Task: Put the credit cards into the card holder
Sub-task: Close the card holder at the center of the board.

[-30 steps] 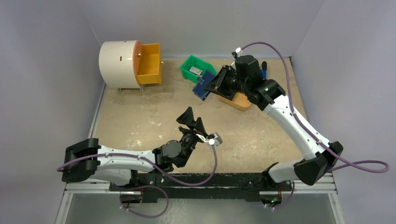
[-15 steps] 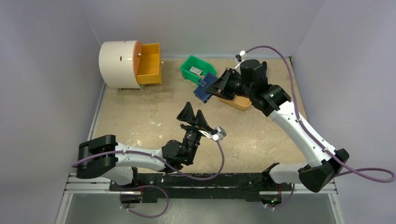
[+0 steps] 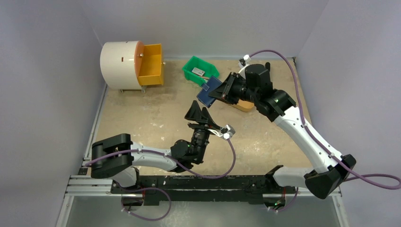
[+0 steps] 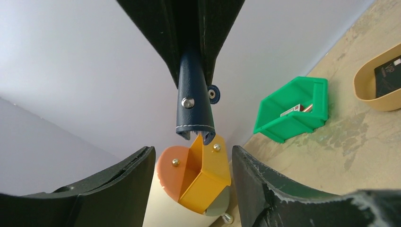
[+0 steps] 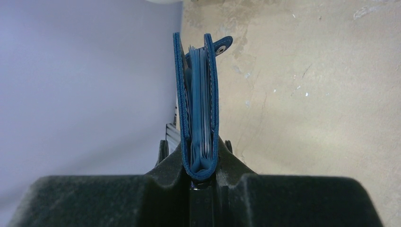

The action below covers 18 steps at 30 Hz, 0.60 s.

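The right gripper [image 3: 221,90] pinches a small navy-blue folding leather card holder [image 3: 208,92] by its folded spine and holds it in the air over the far half of the sandy-beige tabletop [image 3: 142,123], between a green plastic bin [image 3: 200,71] and a tan oval tray [image 3: 245,105]. The holder's covers stand slightly apart, pale leaves showing between them, and its snap tab [image 5: 221,46] hangs loose. The left gripper [image 3: 198,113], fingers spread wide and holding nothing, points up at the holder from just beneath it. A dark card [image 4: 387,74] lies in the tan tray. At the far left corner stands a white cylinder [image 3: 119,64] with an orange drawer [image 3: 151,64] pulled out.
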### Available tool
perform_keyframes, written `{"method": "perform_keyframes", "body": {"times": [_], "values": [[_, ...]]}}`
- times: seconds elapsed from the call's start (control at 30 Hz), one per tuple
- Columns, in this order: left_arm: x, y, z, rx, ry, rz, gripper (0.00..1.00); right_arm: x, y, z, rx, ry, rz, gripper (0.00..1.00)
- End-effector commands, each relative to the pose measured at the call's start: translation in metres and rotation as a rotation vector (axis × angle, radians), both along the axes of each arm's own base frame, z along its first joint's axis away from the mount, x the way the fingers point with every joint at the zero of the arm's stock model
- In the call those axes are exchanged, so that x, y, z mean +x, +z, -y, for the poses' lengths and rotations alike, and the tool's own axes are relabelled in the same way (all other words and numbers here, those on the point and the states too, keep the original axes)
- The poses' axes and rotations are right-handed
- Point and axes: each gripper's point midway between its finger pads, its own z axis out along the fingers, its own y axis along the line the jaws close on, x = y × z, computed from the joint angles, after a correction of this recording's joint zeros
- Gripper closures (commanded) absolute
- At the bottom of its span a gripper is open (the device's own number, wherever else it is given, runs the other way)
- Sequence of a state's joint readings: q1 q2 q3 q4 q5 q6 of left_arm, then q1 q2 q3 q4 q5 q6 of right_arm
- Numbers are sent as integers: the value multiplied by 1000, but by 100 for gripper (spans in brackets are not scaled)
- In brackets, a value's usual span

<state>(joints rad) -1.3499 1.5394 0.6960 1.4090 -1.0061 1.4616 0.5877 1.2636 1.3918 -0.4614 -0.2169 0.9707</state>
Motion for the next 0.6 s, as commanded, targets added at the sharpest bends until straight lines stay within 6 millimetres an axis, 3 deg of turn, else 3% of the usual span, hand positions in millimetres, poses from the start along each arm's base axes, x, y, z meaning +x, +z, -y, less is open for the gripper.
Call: {"method": "perform_keyframes", "body": {"times": [0.0,0.2,0.3,0.37,0.57], "values": [[2,16,-1,-18,25,43,43,-10,29,1,71,27,80,100],[4,13,0,29,37,46,66,-19,31,1,78,64,95,100],[4,13,0,42,39,55,69,-22,31,3,79,66,99,100],[4,14,1,48,38,61,68,-23,30,3,80,69,98,100],[0,14,-2,53,43,70,46,-22,27,8,71,37,89,100]]}}
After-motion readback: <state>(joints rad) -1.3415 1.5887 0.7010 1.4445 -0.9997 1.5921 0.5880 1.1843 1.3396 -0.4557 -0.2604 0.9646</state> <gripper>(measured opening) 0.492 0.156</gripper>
